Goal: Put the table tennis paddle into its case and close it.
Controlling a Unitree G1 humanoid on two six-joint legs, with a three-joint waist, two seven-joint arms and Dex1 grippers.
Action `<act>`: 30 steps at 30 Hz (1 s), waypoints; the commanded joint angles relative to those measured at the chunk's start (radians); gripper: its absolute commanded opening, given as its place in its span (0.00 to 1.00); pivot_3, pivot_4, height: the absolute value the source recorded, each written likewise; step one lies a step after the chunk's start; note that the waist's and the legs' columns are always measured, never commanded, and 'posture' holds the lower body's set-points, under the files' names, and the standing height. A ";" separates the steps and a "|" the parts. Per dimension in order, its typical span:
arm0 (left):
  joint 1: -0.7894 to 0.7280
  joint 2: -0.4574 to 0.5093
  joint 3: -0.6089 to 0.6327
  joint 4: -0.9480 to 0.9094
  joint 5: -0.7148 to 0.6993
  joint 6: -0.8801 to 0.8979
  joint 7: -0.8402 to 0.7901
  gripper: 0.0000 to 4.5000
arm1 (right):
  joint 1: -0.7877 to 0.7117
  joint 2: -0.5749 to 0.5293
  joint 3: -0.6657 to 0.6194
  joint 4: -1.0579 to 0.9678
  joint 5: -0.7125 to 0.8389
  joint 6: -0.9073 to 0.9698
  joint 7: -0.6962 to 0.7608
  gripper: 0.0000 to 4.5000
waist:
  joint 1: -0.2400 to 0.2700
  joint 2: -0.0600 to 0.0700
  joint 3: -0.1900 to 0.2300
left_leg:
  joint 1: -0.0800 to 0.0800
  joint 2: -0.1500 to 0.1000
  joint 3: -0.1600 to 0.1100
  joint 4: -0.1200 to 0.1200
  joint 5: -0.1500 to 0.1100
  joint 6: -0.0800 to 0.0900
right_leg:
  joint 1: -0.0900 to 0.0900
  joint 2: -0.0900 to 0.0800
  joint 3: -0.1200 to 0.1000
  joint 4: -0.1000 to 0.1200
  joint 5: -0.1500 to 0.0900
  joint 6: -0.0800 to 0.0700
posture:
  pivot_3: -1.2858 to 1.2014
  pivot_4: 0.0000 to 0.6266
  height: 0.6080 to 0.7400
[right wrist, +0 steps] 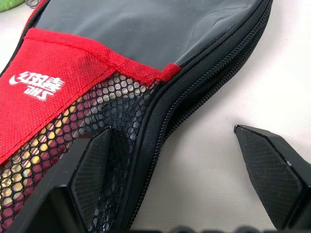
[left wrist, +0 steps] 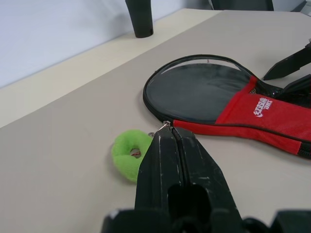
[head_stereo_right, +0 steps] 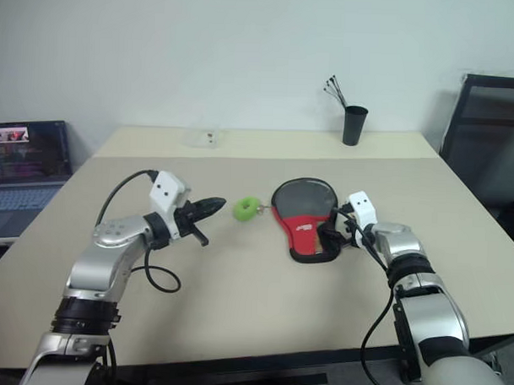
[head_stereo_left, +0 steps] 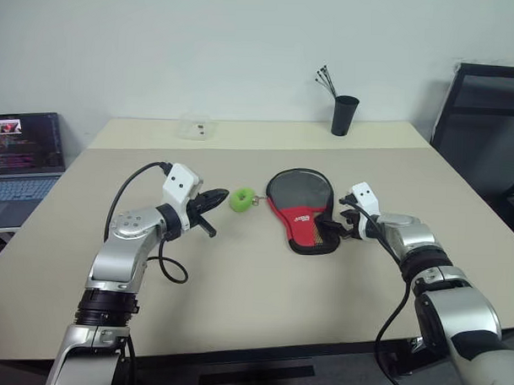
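Left eye view: the case (head_stereo_left: 301, 207), a black fabric pouch with red logo panel and mesh, lies flat near the middle of the worktop (head_stereo_left: 237, 293), round end toward twelve o'clock, narrow mesh end toward six. Lime-green ring tag (head_stereo_left: 241, 199) sits at the case's nine o'clock, joined by a small metal link. Through the mesh in the right wrist view, tan and red show, so the table tennis paddle (right wrist: 34, 170) appears to be inside already, though how fully cannot be told. Left hand (head_stereo_left: 213, 201): pressed shut, empty, tips just beside the tag, hovering level. Right hand (right wrist: 180, 165): spread wide, holding nothing, one finger (right wrist: 92, 170) on or just over the mesh, the other (right wrist: 269, 167) off the case's edge with the zip line between them. Step in hand, as judged: steadying the narrow end ahead of zipping. Advice: close the right hand on the seam edge rather than the mesh, pin the pouch flat, then let the left hand take the ring tag and draw it along the zip track without lifting the case.
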 commanded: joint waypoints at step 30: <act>0.227 0.221 0.004 -0.138 -0.137 0.062 -0.320 0.00 | 0.188 0.200 -0.050 -0.703 0.139 0.562 -0.066 0.00 | -0.020 -0.001 -0.001 | 0.012 0.013 0.015 -0.008 -0.001 -0.002 | -0.002 0.012 0.016 0.001 0.001 -0.006 | 0.52 0.24 1.00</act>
